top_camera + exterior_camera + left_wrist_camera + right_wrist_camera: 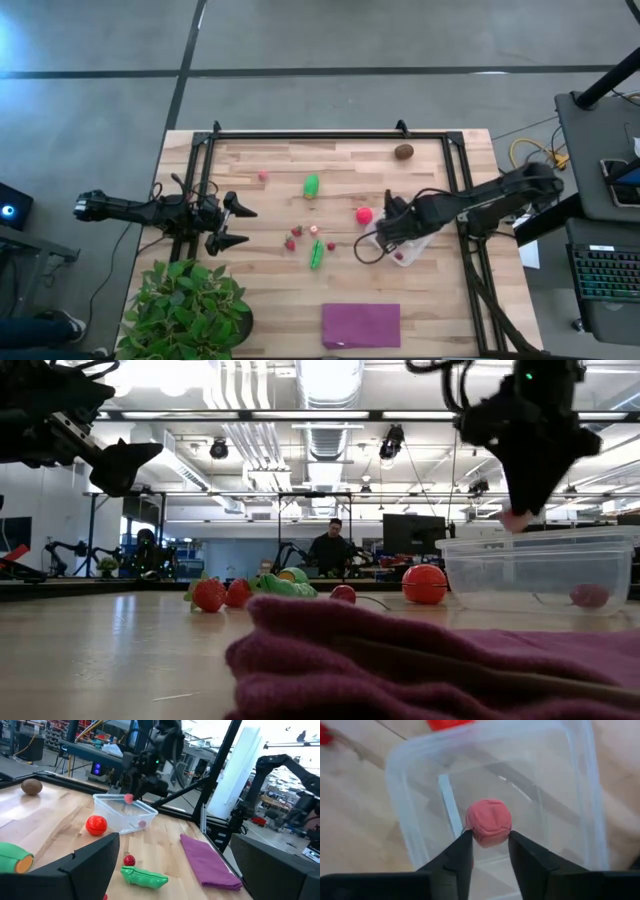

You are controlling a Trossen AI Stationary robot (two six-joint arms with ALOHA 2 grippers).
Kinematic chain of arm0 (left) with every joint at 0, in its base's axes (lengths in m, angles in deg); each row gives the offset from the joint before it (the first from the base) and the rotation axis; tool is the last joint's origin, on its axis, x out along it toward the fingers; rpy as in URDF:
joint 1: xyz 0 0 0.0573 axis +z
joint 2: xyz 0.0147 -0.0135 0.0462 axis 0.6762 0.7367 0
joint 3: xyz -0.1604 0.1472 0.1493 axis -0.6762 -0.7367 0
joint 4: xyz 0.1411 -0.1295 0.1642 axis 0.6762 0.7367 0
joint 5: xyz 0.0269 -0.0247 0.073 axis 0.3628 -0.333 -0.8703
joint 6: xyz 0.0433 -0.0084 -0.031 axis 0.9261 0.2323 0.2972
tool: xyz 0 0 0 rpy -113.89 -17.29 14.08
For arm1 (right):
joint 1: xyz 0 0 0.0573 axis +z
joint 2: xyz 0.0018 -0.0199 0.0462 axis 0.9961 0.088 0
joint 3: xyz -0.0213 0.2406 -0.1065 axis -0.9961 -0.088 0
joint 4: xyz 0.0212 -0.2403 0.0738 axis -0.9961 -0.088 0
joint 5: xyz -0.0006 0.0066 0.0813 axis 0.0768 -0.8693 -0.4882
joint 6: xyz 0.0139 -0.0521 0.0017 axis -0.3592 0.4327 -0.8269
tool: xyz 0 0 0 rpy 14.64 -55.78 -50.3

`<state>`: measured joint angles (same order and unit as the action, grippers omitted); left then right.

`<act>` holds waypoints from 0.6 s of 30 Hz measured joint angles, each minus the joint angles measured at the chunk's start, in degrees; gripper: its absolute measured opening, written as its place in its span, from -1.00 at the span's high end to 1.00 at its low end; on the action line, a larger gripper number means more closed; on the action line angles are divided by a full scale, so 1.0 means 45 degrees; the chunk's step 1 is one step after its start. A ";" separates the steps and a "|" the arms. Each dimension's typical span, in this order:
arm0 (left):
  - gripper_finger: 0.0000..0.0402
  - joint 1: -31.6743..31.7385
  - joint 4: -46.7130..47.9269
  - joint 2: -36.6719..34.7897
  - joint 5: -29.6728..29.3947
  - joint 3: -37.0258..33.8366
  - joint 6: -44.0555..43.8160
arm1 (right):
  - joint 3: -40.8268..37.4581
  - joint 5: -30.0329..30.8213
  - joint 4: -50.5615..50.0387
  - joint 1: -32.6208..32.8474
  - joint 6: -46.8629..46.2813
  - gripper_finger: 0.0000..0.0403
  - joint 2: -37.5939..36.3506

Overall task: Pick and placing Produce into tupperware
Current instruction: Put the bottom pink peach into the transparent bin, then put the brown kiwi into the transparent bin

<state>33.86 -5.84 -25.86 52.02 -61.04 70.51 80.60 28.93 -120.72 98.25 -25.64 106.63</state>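
Pinched between my right gripper [487, 842] fingers, one pink berry [488, 821] hangs over the clear tupperware [410, 795] at centre frame, its far rim in view; a second berry [588, 595] lies inside. At left in the high view my left gripper [238, 226] waits spread wide

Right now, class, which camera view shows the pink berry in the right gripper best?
The right wrist view: the pink berry sits large between the right gripper fingers, above the tupperware. Left wrist and low views show it small; in the high view the arm hides it.
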 joint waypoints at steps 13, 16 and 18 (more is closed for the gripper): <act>-0.83 0.0004 -0.0001 0.0001 -0.0004 0.0000 0.0000 | 0.0747 0.2411 -0.0883 -0.0760 -0.2006 -0.27 -0.0509; -0.83 0.0000 -0.0001 0.0001 -0.0005 0.0000 0.0000 | 0.1701 0.2375 -0.2339 -0.2198 -0.1382 -0.28 -0.0501; -0.83 0.0005 -0.0001 -0.0001 -0.0002 0.0000 0.0005 | 0.2071 0.2144 -0.3030 -0.3479 -0.0605 -0.28 -0.0485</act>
<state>33.88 -5.84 -25.86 52.01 -61.04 70.53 89.92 38.57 -134.35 82.59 -28.36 104.45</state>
